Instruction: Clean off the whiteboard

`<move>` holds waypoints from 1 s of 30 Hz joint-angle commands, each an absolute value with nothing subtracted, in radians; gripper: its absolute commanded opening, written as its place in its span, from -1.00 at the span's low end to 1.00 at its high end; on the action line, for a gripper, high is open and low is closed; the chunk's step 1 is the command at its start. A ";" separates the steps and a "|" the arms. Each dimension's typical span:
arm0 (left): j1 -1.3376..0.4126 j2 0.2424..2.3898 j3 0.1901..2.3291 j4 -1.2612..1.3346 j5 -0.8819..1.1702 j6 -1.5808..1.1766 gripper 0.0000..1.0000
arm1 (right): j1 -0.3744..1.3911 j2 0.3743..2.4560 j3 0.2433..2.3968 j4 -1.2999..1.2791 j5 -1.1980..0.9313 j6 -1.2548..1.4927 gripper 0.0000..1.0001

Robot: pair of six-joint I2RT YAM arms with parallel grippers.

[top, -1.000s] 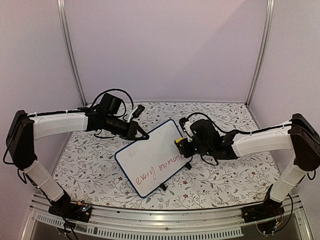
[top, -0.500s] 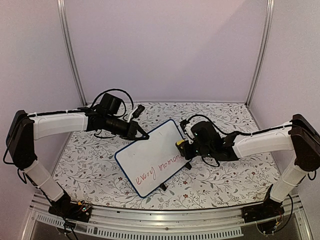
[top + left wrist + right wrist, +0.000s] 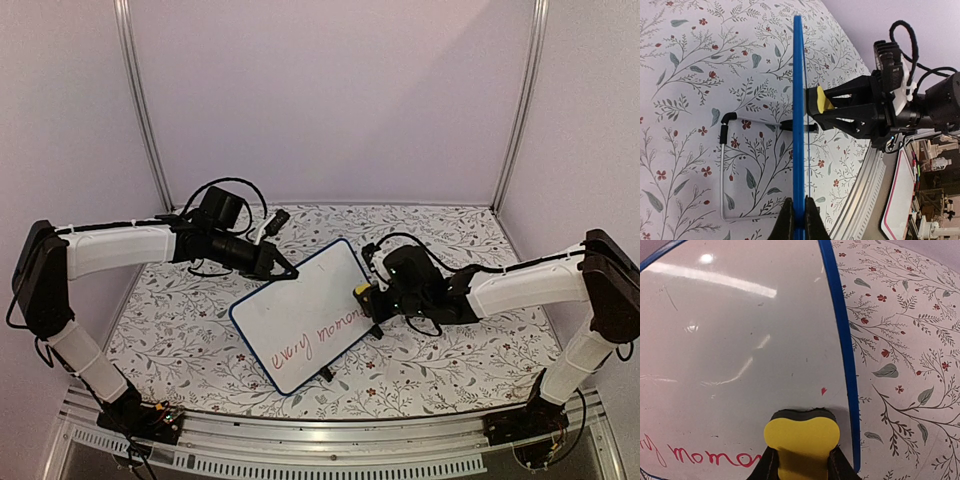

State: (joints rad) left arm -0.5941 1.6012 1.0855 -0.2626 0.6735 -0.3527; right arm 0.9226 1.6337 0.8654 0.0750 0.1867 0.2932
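The whiteboard point(image 3: 292, 310), white with a blue frame, stands tilted on the floral table, with red handwriting point(image 3: 318, 336) along its lower part. My left gripper point(image 3: 283, 268) is shut on the board's upper left edge; in the left wrist view its fingers point(image 3: 788, 220) pinch the blue frame point(image 3: 798, 100), seen edge-on. My right gripper point(image 3: 372, 296) is shut on a yellow eraser point(image 3: 361, 291) with a dark pad. That eraser point(image 3: 801, 437) presses against the board face point(image 3: 740, 340) near its right frame, just right of the red writing point(image 3: 710, 456).
A wire stand point(image 3: 722, 170) props the board from behind, and a small black foot point(image 3: 326, 374) sticks out at its lower edge. The flowered cloth point(image 3: 440, 350) covers the table. An aluminium rail point(image 3: 330, 440) runs along the near edge, and metal posts point(image 3: 140, 110) stand at the back corners.
My right gripper with the eraser has slid a little down the board's right side, toward the red writing. The left gripper and the board have stayed put.
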 commanded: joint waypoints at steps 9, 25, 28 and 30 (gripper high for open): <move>-0.608 1.620 1.083 -0.255 0.716 -0.311 -1.00 | 0.922 1.650 0.811 -0.028 0.162 0.301 -0.63; -0.607 1.621 1.081 -0.254 0.715 -0.311 -1.00 | 0.923 1.635 0.784 -0.028 0.162 0.311 -0.63; -0.608 1.614 1.080 -0.253 0.709 -0.309 -1.00 | 0.922 1.637 0.785 -0.031 0.158 0.313 -0.63; -0.608 1.615 1.080 -0.253 0.709 -0.310 -1.00 | 0.923 1.636 0.784 -0.031 0.156 0.314 -0.63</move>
State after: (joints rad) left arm -0.5941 1.6028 1.0855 -0.2600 0.6754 -0.3527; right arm 0.9226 1.6176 0.8139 0.0662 0.1761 0.3000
